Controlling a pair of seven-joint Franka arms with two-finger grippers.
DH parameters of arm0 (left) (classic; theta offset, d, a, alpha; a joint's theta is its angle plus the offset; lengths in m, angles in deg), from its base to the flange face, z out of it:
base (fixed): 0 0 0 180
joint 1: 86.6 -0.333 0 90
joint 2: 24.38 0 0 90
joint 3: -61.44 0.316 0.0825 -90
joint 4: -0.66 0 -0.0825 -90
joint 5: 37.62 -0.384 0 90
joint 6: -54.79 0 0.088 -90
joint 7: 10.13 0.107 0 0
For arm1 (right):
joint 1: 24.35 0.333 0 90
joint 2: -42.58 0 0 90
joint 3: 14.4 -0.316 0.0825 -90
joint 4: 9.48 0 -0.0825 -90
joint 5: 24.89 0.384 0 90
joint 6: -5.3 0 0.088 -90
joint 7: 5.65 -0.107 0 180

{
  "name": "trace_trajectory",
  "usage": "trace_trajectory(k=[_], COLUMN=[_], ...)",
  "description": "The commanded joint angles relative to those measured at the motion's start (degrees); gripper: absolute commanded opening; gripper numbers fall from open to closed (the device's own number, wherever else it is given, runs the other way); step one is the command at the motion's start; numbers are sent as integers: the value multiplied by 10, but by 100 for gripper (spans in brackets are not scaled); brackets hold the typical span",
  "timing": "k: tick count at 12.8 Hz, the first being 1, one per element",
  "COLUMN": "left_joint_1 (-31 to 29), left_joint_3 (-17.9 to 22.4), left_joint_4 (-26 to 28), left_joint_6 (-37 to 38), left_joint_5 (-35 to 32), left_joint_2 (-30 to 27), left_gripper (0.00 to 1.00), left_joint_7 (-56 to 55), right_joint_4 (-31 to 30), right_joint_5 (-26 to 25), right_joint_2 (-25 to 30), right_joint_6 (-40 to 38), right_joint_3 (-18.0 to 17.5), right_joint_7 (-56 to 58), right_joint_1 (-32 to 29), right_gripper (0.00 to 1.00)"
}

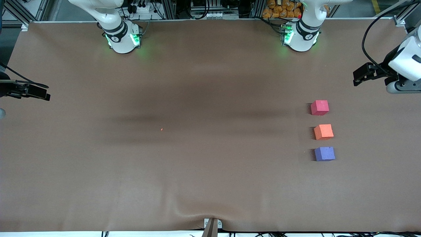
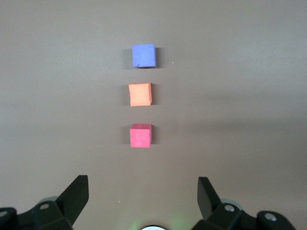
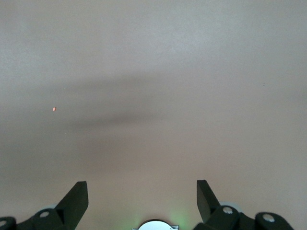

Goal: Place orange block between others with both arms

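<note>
Three small cubes stand in a line on the brown table cover toward the left arm's end. The orange block (image 1: 323, 131) (image 2: 140, 94) is the middle one. The pinkish-red cube (image 1: 319, 107) (image 2: 140, 135) lies farther from the front camera. The purple cube (image 1: 324, 153) (image 2: 144, 55) lies nearer to it. Small gaps separate the three. My left gripper (image 1: 357, 77) (image 2: 143, 184) hangs open and empty over the table's edge region at its own end, apart from the cubes. My right gripper (image 1: 46, 92) (image 3: 142, 188) hangs open and empty over the right arm's end.
A tiny orange crumb (image 1: 161, 129) (image 3: 54, 109) lies near the table's middle. The brown cover (image 1: 197, 164) wrinkles at the front edge around a camera mount (image 1: 212, 226). Two white bases (image 1: 123, 38) (image 1: 301, 36), not those of my arms, stand along the back edge.
</note>
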Motion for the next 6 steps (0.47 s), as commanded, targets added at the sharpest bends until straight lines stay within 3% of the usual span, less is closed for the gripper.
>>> trace_trajectory(k=[1,6], left_joint_1=[4,-1], left_joint_3=[10,5], left_joint_4=[-27,-39], left_joint_6=[32,44], left_joint_5=[16,15], left_joint_2=[-7,-6], left_gripper=[100,100], left_joint_7=[11,41], right_joint_4=[-2,-2], right_joint_5=[7,7], right_joint_2=[9,8], right_joint_6=[-3,-3], right_joint_3=[-1,-1], right_joint_7=[6,7], right_joint_1=[-1,-1], right_gripper=[100,100])
